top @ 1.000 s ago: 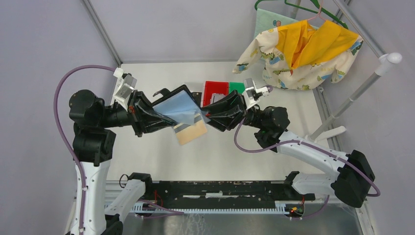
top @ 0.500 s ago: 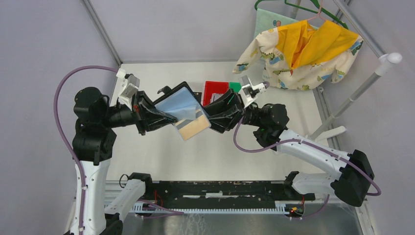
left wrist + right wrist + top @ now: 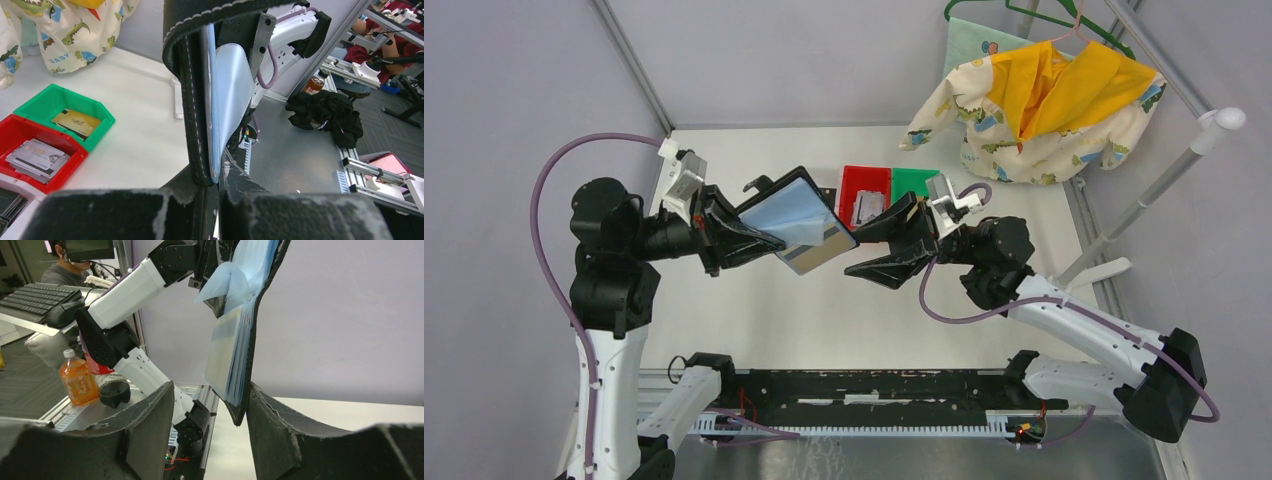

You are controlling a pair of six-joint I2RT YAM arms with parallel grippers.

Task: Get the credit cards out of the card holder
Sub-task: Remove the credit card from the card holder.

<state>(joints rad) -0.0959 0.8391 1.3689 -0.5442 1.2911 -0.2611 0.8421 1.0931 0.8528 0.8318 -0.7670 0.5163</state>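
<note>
The card holder hangs open above the table, black outside and blue-grey inside. My left gripper is shut on its left edge; in the left wrist view the black cover stands edge-on in my left gripper. A pale tan-grey card sits in a sleeve at the holder's lower right edge, also seen as the card in the right wrist view. My right gripper is open, holding nothing. The holder's corner lies just inside its mouth, close to the right finger.
A red bin with silvery cards and a green bin with a gold card stand behind the holder. A white bin is mostly hidden. Clothes on hangers and a white rack pole fill the back right.
My right gripper has opened and drawn back to the right, off the card. The tan card now sticks out less from the holder. The left gripper still grips the holder.
</note>
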